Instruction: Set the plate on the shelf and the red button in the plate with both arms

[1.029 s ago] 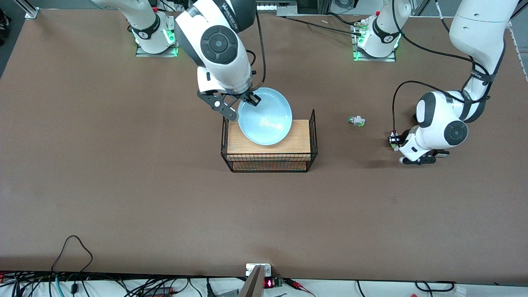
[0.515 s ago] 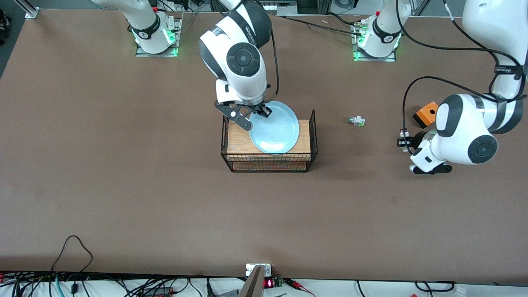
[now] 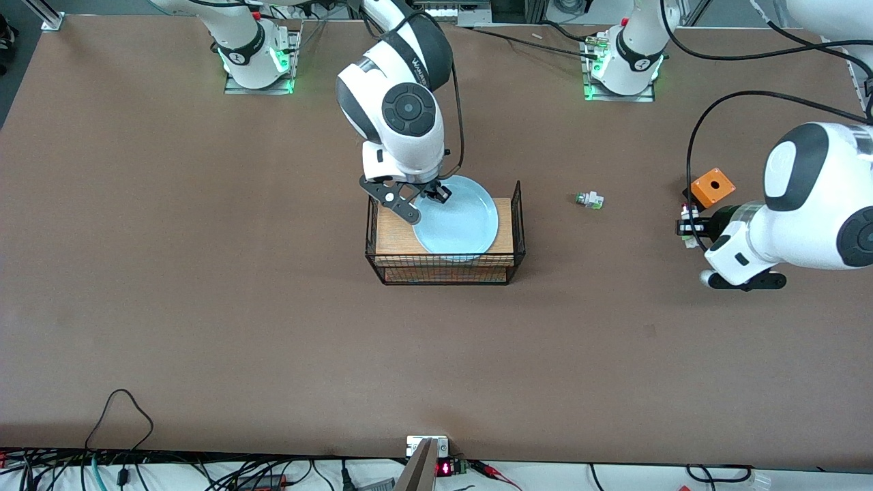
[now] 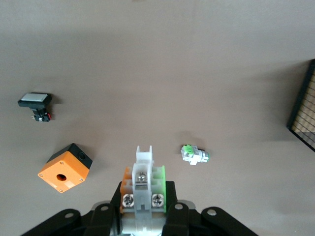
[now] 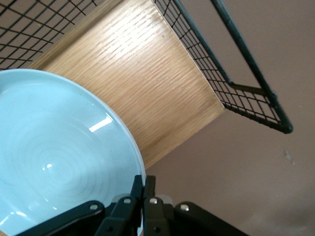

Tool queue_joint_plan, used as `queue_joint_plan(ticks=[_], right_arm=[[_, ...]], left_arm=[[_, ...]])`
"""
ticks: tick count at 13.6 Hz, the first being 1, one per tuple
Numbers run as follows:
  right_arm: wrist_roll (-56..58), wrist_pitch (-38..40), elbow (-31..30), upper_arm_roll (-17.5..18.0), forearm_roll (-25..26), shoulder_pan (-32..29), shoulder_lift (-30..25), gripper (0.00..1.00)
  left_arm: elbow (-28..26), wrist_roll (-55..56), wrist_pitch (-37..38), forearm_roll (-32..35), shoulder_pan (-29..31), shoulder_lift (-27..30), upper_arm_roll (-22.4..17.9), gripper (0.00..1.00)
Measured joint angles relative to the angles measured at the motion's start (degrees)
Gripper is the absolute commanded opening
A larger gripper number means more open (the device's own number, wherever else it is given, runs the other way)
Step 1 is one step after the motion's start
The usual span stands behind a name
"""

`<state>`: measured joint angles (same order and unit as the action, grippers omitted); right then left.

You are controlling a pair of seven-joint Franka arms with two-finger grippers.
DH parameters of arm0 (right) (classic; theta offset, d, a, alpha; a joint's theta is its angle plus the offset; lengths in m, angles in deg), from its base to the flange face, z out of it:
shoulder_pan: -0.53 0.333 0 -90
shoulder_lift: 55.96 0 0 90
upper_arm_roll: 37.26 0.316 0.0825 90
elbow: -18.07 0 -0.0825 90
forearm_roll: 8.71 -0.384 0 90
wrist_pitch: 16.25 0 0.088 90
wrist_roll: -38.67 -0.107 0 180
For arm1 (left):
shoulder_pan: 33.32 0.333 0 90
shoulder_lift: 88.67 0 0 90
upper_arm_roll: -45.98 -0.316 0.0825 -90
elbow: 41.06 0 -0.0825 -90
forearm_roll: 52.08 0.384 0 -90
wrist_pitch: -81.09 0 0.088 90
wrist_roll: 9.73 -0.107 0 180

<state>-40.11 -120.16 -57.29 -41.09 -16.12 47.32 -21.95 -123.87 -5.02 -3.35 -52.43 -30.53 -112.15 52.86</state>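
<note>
Right gripper [image 3: 431, 198] pinches plate [image 3: 455, 219] rim, plate over wire rack's [image 3: 516, 225] wood shelf [image 5: 147, 83]. Left gripper [image 3: 694, 228] clamps red button [image 4: 143, 181] over table nr orange box [image 3: 711, 186]. Risk: thin rim grip, plate may tilt & slip off shelf edge on release

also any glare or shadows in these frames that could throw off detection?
Right wrist view: a bright streak and small spots of glare on the plate, sheen on the wooden shelf. Front view: even light; soft shadow on the table under the left arm; green base lights glow. Left wrist view: flat light, faint shadows beside the orange box.
</note>
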Motion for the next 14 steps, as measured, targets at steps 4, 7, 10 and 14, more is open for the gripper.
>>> queue_joint_plan(ticks=[4,7,10,14], right_arm=[[0.1,-0.1,-0.3,0.0,1.9,0.1,1.0,0.03],[0.1,-0.5,-0.4,0.0,2.3,0.1,2.2,0.08],[0.1,-0.6,-0.4,0.0,2.4,0.1,2.8,0.44],[0.0,-1.8,0.0,-1.5,2.7,-0.2,3.0,0.96]], left_arm=[[1.2,-0.4,0.5,0.0,0.0,1.2,0.7,0.0],[1.4,-0.5,0.5,0.0,0.0,2.0,1.3,0.0],[1.5,-0.5,0.8,0.0,0.0,3.7,1.9,0.0],[1.6,-0.5,2.3,0.0,0.0,6.7,4.4,0.0]])
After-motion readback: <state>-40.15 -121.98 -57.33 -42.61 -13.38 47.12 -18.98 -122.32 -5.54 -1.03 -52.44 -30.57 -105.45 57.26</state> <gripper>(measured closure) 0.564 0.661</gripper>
